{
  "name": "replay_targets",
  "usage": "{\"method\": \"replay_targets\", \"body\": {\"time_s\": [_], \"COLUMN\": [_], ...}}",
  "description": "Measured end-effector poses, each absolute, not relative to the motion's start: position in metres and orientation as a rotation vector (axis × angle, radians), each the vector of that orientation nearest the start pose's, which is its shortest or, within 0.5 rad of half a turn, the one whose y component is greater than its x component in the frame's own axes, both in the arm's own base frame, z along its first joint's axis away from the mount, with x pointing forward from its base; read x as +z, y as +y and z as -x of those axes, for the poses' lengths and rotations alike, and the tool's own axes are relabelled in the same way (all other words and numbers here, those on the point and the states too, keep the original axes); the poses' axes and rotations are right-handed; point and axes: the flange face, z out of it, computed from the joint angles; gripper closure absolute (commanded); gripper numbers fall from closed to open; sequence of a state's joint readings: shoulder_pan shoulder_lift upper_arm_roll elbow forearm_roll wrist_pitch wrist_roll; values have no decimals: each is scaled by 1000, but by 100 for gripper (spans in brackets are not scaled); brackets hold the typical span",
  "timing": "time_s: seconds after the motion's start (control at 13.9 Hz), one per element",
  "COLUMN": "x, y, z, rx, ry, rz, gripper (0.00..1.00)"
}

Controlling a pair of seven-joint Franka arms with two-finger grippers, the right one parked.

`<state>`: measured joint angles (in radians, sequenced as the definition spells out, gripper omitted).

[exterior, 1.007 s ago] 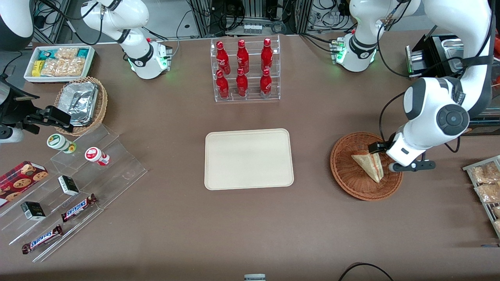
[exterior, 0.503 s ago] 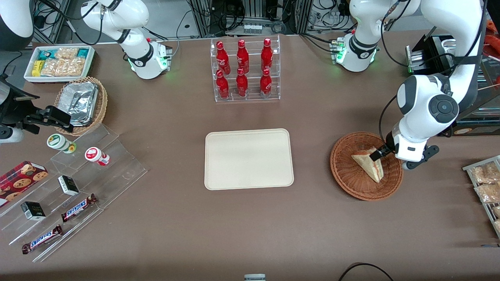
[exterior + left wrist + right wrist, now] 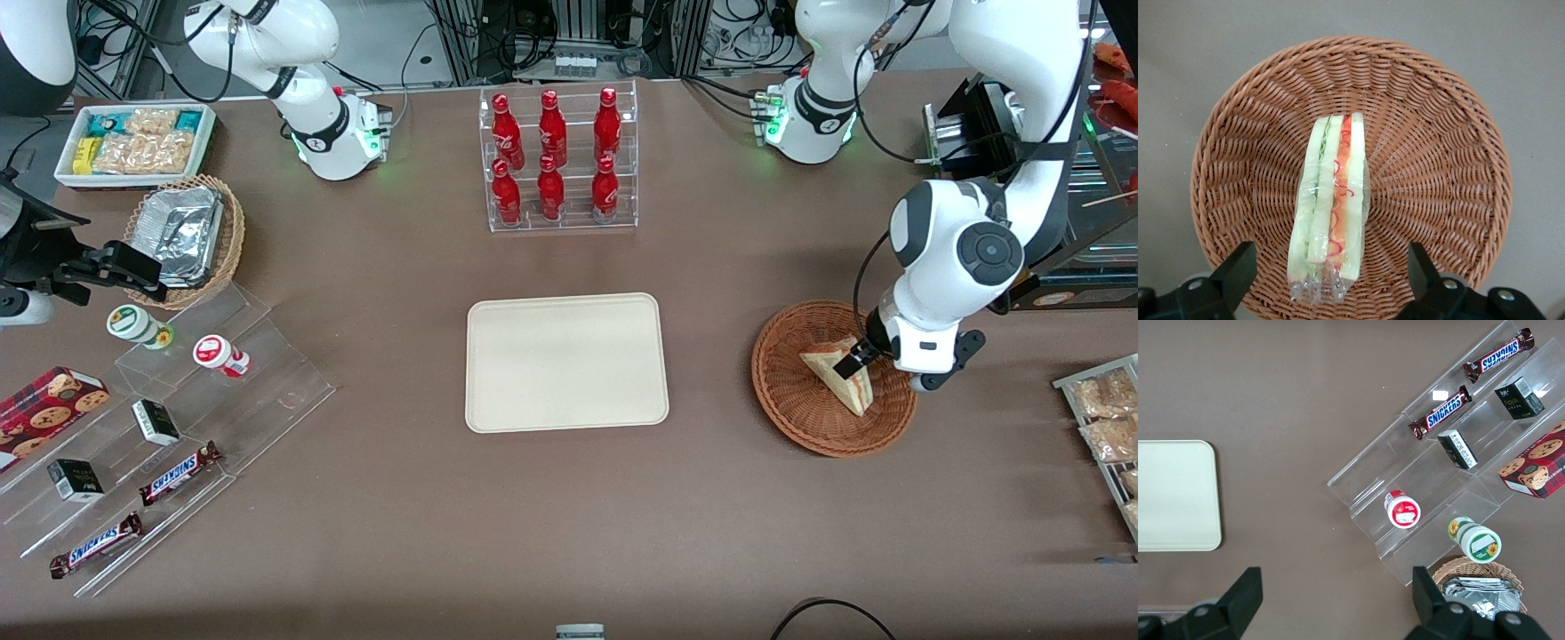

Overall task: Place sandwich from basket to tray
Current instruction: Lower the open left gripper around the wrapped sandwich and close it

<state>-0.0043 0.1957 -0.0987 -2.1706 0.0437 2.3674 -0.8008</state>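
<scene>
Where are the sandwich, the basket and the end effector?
sandwich (image 3: 1331,207), left wrist view, on its striped cut edge.
basket (image 3: 787,391), front view, on its bare woven floor.
end effector (image 3: 1328,270), left wrist view, midway between its open fingertips, above the sandwich.

Robot lab staged as a snack counter
Cable-strewn equipment racks (image 3: 578,36) line the frame's top edge; cola bottles (image 3: 553,156) and Snickers bars (image 3: 178,473) sit in acrylic displays.
</scene>
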Motion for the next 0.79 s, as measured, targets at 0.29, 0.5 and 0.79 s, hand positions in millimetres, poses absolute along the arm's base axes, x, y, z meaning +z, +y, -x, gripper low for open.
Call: {"method": "replay_targets", "body": {"time_s": [0.29, 0.5, 0.79], "x": [293, 280, 261], "y": [-57, -57, -57], "z": [-556, -556, -553], "rx": [2, 3, 7], "ry": [-1027, -1031, -1035], "rz": [2958, 2960, 2963], "gripper": [0, 0, 0]}}
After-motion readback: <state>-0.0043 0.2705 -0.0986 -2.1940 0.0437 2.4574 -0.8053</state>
